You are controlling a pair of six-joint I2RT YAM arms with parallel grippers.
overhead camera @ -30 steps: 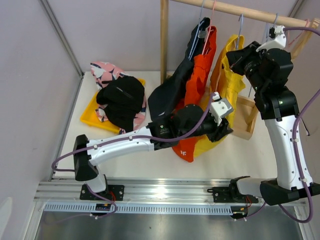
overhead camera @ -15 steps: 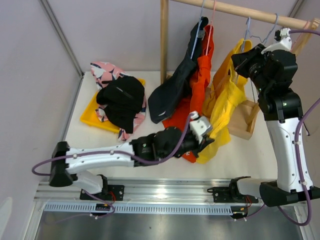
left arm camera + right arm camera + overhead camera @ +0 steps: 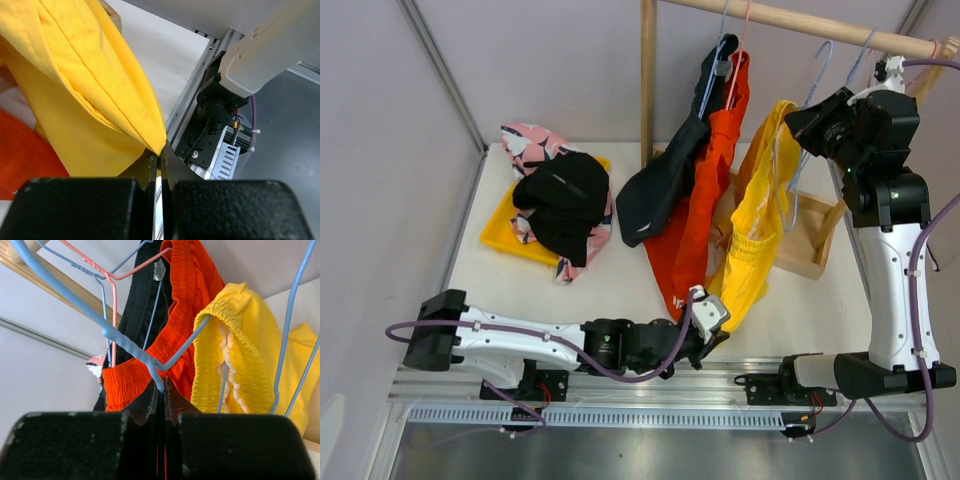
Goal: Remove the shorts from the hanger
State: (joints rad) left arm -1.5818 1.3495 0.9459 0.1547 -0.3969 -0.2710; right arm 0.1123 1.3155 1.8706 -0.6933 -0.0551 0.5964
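- Pinched together, the left fingers [image 3: 75,210] clamp the bottom corner of the yellow shorts [image 3: 85,85], low down at the near edge of the tabletop [image 3: 520,285].
- High on the right, the right fingers [image 3: 80,450] are closed on the wire of the blue hanger [image 3: 106,332], just under the wooden rail [image 3: 800,22].
- Between the two arms the yellow shorts hang stretched on a slant, with the waistband threaded on the hanger's wire and the hem drawn down toward the front.
- Just to the left, orange-red shorts [image 3: 705,190] and dark grey shorts [image 3: 665,185] hang on their own hangers.
- On a yellow tray [image 3: 500,225] at the far left of the tabletop, black shorts [image 3: 565,200] and pink printed shorts [image 3: 525,140] lie heaped.
- Step in hand, as I judge it: drawing the yellow pair off its hanger, the third pair of five.
- Next move likely calls for a steady downward pull by the left arm while the right arm holds the hanger firm. That should let the elastic waistband slide off the wire end without snagging.
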